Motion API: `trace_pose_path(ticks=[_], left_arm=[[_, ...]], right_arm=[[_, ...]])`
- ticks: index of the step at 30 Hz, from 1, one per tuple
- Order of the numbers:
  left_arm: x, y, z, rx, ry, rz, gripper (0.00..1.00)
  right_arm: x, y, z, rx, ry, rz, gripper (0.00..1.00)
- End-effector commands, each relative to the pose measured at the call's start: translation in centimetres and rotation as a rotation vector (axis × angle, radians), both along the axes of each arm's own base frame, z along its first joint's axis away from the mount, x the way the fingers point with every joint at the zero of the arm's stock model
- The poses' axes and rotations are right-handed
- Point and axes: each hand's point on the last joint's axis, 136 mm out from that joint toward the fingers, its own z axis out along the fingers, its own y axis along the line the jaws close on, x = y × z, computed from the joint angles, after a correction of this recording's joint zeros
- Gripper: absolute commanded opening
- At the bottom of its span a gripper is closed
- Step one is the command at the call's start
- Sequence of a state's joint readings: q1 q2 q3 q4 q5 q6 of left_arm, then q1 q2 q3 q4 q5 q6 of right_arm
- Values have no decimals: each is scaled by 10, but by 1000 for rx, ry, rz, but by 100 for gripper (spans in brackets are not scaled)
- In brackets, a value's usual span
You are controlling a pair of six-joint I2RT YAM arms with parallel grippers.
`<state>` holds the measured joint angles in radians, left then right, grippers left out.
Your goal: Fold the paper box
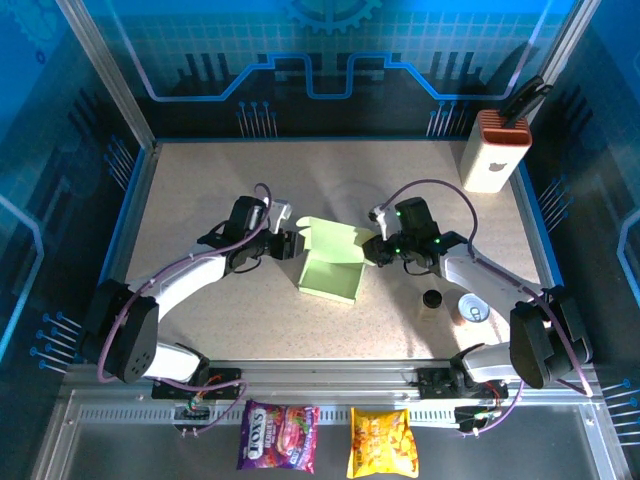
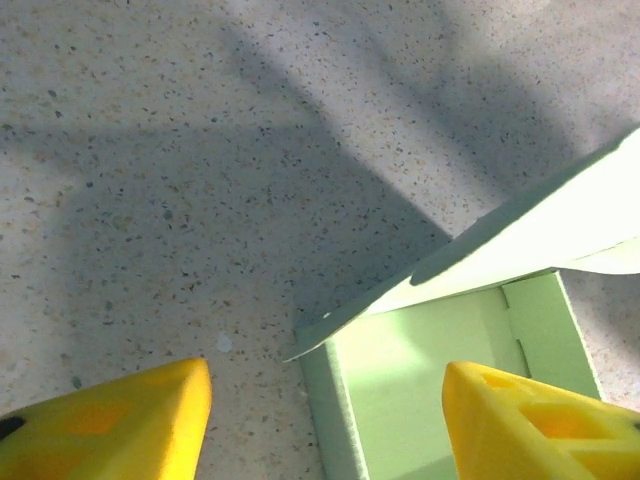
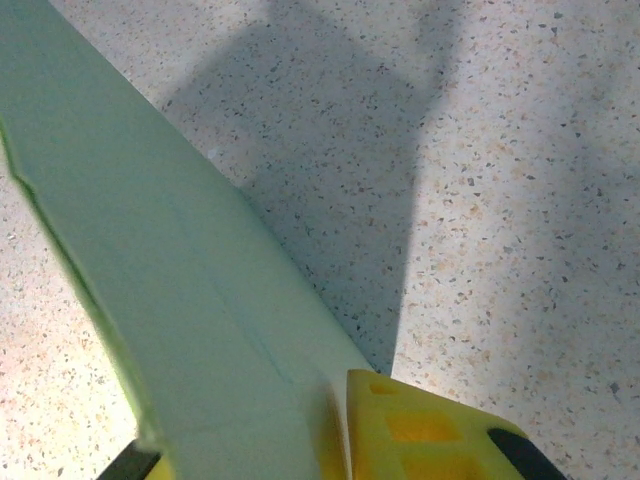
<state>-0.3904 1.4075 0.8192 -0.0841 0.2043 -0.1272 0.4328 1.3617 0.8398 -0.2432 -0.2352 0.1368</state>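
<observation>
The paper box (image 1: 332,265) is pale green card, part-folded into a shallow tray with its lid flap standing up at the back, in the middle of the table. My left gripper (image 1: 290,246) sits at the box's left side. In the left wrist view it (image 2: 325,390) is open, its yellow fingers (image 2: 120,425) straddling the box's left wall (image 2: 320,400) without touching it. My right gripper (image 1: 372,248) is at the box's right side. In the right wrist view it (image 3: 245,425) is shut on a panel of the paper box (image 3: 170,300), the card pinched against the yellow finger (image 3: 430,430).
A white block with an orange ribbed top (image 1: 495,150) stands at the back right. A small black cap (image 1: 432,298) and a round can lie near the right arm. Two snack packets (image 1: 278,437) (image 1: 382,443) rest on the front rail.
</observation>
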Motion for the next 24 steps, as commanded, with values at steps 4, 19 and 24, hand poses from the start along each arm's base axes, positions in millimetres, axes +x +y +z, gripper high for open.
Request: trace_pose_path(ticks=[4,19,24], left_arm=[[6,-13,15,-21,-76,-78,69],[12,-24,9,-40,-103,-165,63],[14,-27,9,-41,-107,-187,54]], right_arm=[[1,5,9,-16,-24,30,18],[-11,-17,21,-100,-23,-38,36],[-14,-21,22,-113,-27,-42,33]])
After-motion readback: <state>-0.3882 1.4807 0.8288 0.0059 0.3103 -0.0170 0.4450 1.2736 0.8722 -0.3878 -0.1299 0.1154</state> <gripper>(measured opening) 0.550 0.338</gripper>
